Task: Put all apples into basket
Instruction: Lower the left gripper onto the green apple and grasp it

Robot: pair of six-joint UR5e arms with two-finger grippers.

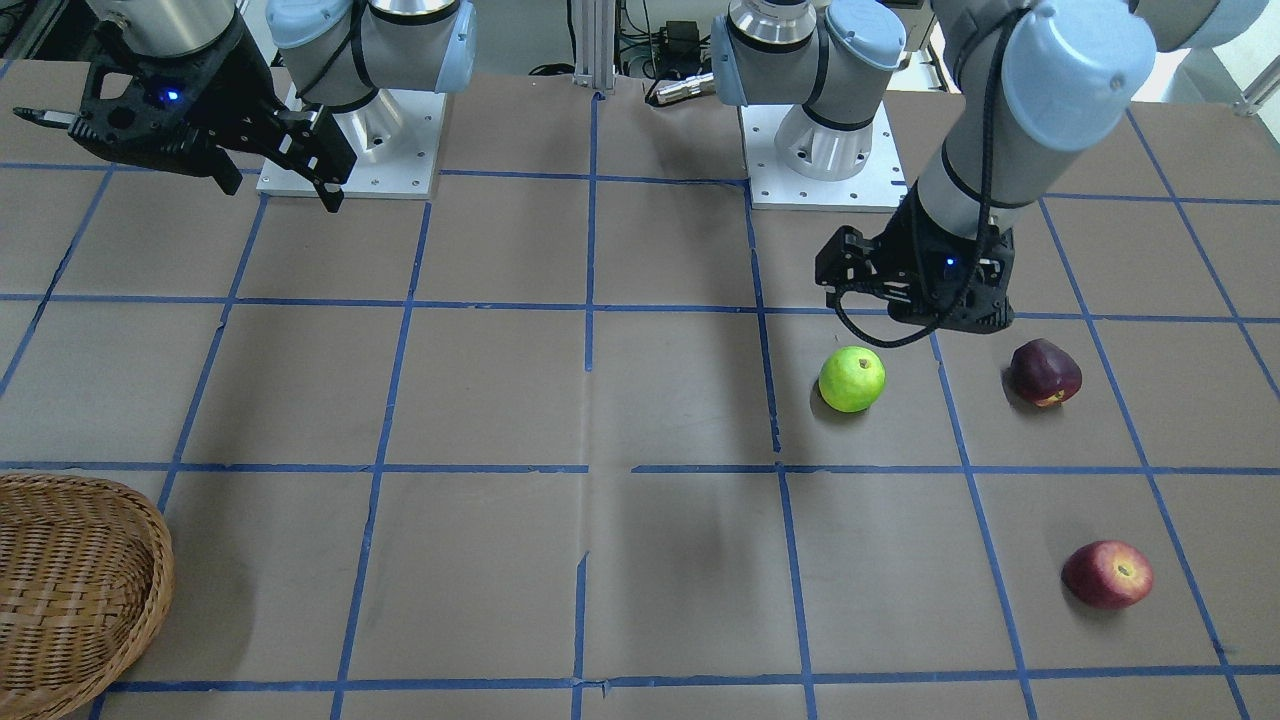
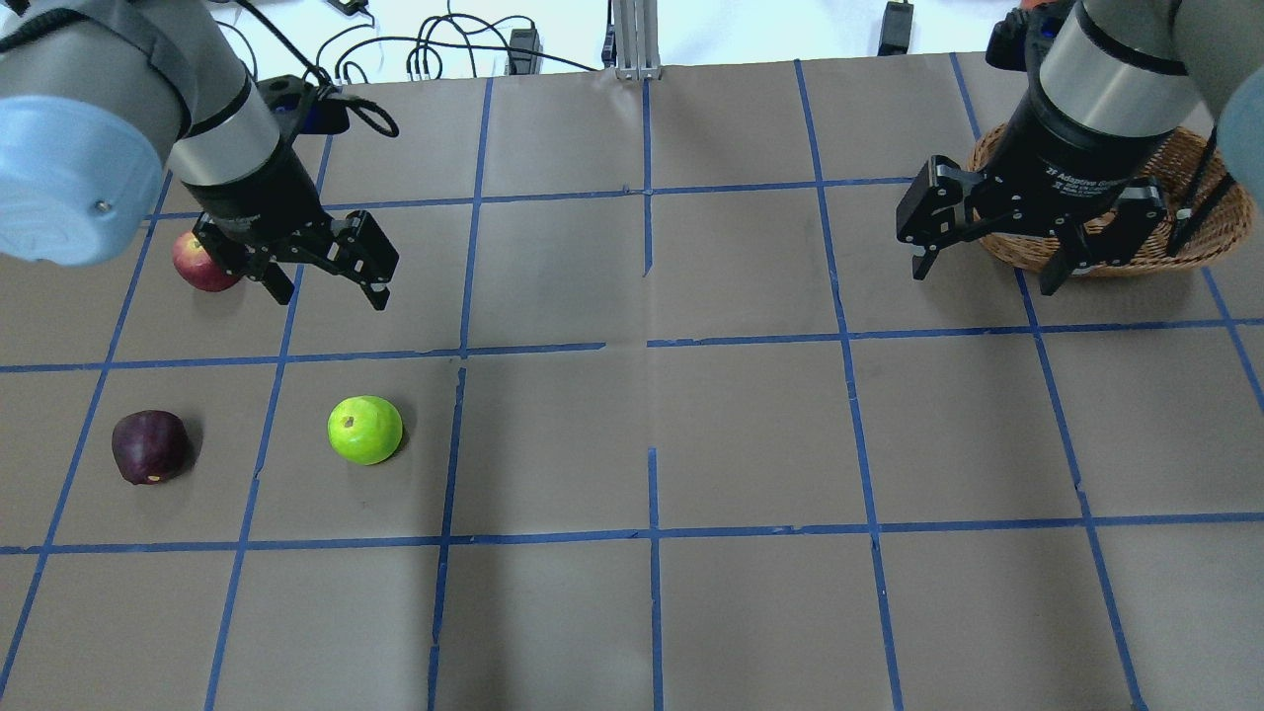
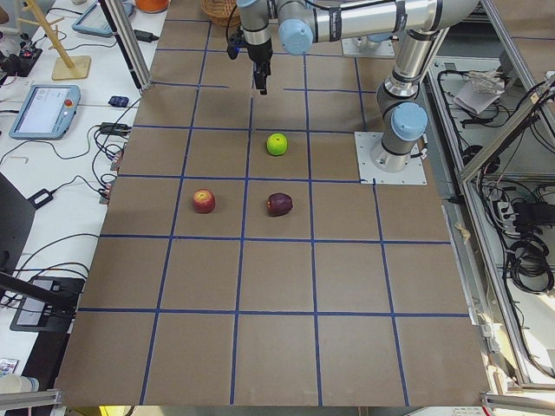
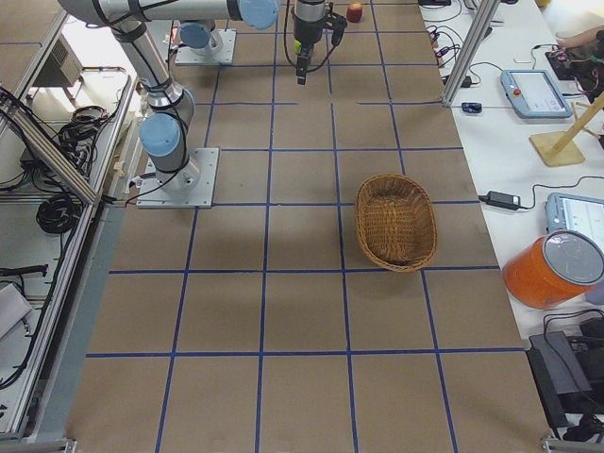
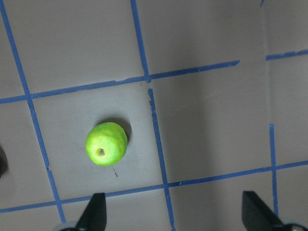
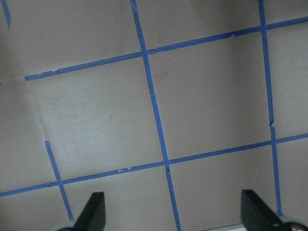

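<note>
The lime-green apple point(image 2: 364, 430) lies on the brown table on my left side; it also shows in the front view point(image 1: 852, 379) and the left wrist view point(image 5: 106, 144). The dark maroon apple point(image 2: 150, 446) lies to its left. The red apple point(image 2: 202, 265) lies farther out, partly hidden by my left arm. My left gripper point(image 2: 331, 286) hangs open and empty above the table, near the green apple. The wicker basket point(image 2: 1185, 237) stands at the far right. My right gripper point(image 2: 983, 278) is open and empty, held high above the table, away from the basket.
Blue tape lines point(image 2: 652, 346) grid the brown table. Both arm bases point(image 1: 825, 150) stand on plates at the robot's edge. Cables point(image 2: 444, 59) lie beyond the far edge. A side bench holds tablets and an orange container point(image 4: 552, 269).
</note>
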